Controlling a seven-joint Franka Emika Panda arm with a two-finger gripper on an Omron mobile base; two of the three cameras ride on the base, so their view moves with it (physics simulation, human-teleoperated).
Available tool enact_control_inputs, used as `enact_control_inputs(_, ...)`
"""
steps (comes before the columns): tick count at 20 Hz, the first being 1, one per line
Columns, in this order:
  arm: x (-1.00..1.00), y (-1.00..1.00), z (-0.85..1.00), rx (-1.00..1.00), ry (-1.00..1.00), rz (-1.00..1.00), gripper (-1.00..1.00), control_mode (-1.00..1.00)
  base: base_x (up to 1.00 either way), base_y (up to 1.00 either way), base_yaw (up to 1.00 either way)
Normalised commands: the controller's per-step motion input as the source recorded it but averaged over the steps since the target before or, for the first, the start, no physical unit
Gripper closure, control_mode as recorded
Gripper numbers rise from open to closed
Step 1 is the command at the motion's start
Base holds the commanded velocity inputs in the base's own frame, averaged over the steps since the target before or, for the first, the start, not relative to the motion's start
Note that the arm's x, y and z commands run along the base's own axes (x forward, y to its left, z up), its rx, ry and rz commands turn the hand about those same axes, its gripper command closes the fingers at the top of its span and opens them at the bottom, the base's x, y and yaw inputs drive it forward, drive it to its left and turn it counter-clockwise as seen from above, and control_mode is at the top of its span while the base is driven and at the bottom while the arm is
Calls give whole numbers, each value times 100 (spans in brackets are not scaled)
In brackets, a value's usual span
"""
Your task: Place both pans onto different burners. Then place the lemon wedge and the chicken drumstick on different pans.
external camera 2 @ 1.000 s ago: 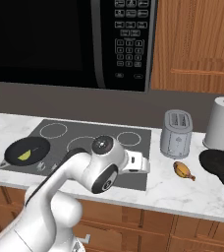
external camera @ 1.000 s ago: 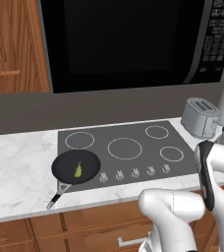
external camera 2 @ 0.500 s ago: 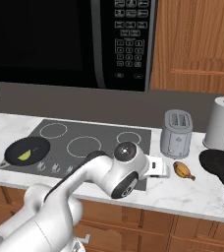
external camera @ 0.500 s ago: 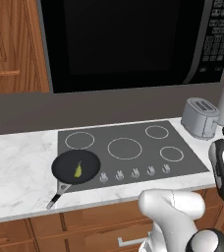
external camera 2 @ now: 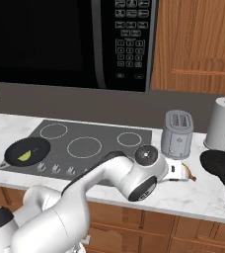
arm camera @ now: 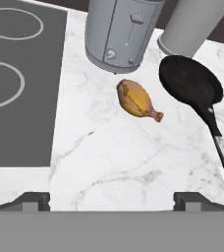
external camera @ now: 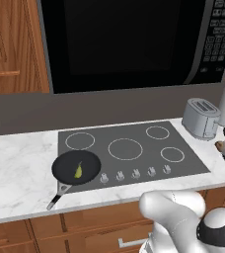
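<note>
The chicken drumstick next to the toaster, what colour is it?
Golden-brown chicken drumstick, clearest in the hand view.

Over the last second the white arm has swung rightward, away from the dark grey glass cooktop, carrying the gripper out over the white marble tabletop. The small golden-brown chicken drumstick now lies ahead of the wide-open jaws, apart from them.

A large black built-in microwave hangs between warm brown wooden cabinets above a dark grey wall. Below runs a white marble counter, with brown wooden drawers underneath.
</note>
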Motion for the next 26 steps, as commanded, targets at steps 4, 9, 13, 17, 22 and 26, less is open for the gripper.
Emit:
enact_control_inputs(4, 0, -39, 0, -1, 0, 0, -100, -100, 0, 0, 0)
enact_control_inputs(9, 0, -36, 0, -1, 0, 0, -100, -100, 0, 0, 0)
enact_control_inputs(13, 0, -36, 0, -1, 0, 0, -100, -100, 0, 0, 0)
enact_control_inputs(17, 0, -36, 0, 0, 0, 0, -100, -100, 0, 0, 0)
enact_control_inputs(22, 0, -37, 0, 0, 0, 0, -100, -100, 0, 0, 0)
enact_control_inputs(26, 0, -34, 0, 0, 0, 0, -100, -100, 0, 0, 0)
